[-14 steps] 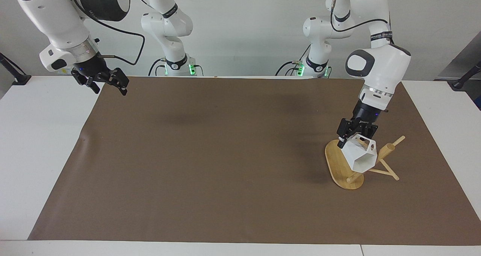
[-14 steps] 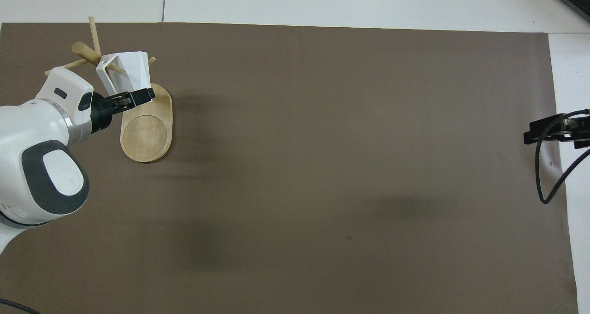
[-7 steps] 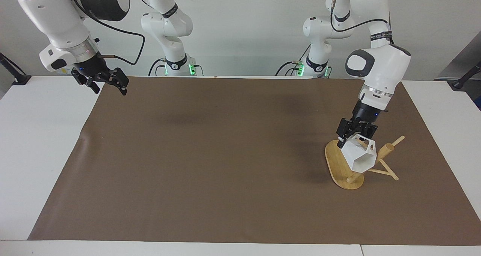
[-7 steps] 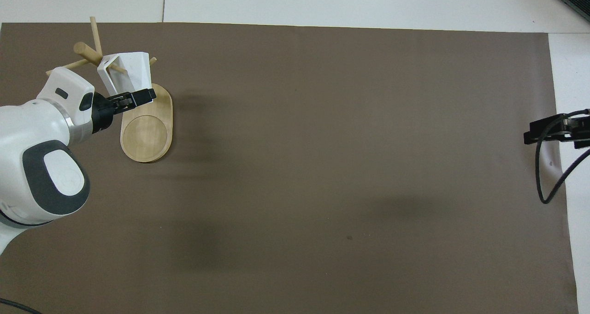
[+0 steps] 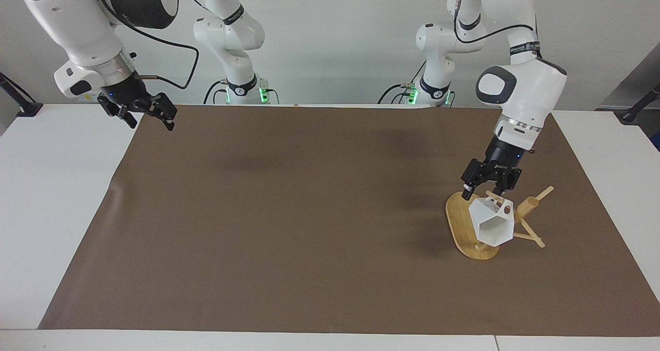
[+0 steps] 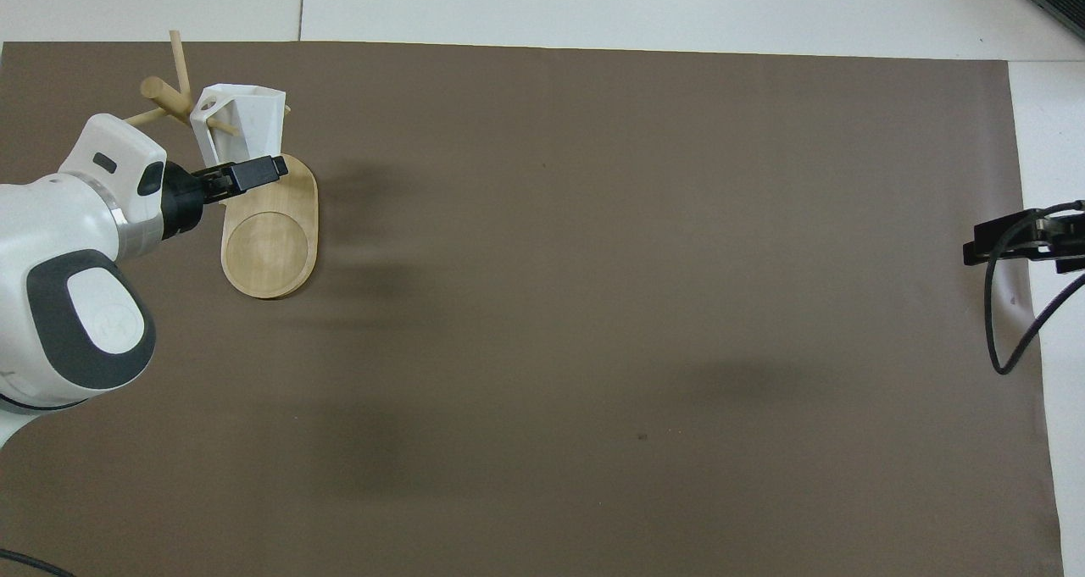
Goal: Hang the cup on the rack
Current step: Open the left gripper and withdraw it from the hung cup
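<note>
The white faceted cup [image 5: 493, 226] [image 6: 247, 121] hangs by its handle on a thin peg of the bamboo rack [image 5: 460, 222] [image 6: 271, 251], above the rack's oval base. Its open mouth points away from the robots. My left gripper [image 5: 487, 190] [image 6: 246, 173] is open just above the cup's handle, and nothing sits between its fingers. My right gripper [image 5: 147, 115] [image 6: 1009, 240] waits, open and with nothing in it, over the brown mat's edge at the right arm's end of the table.
A large brown mat [image 5: 309, 212] covers most of the white table [image 5: 56, 196]. The rack stands on it toward the left arm's end. Peg sticks [image 5: 541, 192] jut out from the post toward that end.
My left gripper has opened and let go of the cup, then lifted slightly. The cup dropped a little and settled on the peg. The right arm has not moved.
</note>
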